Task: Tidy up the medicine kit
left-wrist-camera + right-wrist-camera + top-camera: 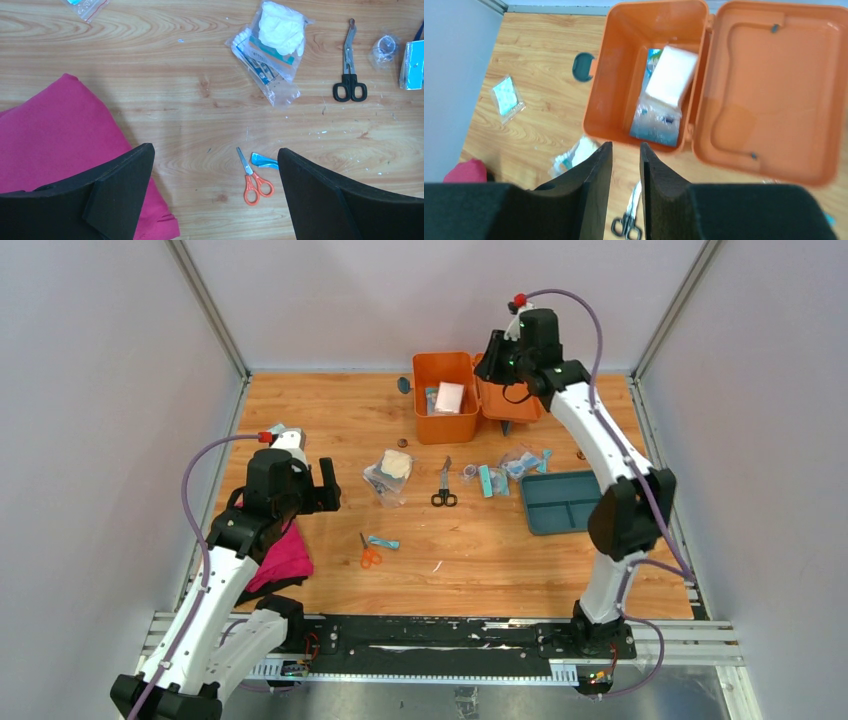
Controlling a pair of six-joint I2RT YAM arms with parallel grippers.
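Orange medicine kit [616, 75] open, white pad [671, 76] inside, black scissors [444, 486] on table [330, 430].

Bright, even light from overhead, so shadows stay soft, just a faint one on the wooden tabletop [165, 115] next to the folded pink cloth [50, 140]. Right wrist view's pretty blurry, the small orange plastic box [611, 95] looks smeared. Left wrist view's sharp.

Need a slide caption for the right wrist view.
Right gripper, jaws slightly parted and empty, above the open medicine kit, white packet inside.
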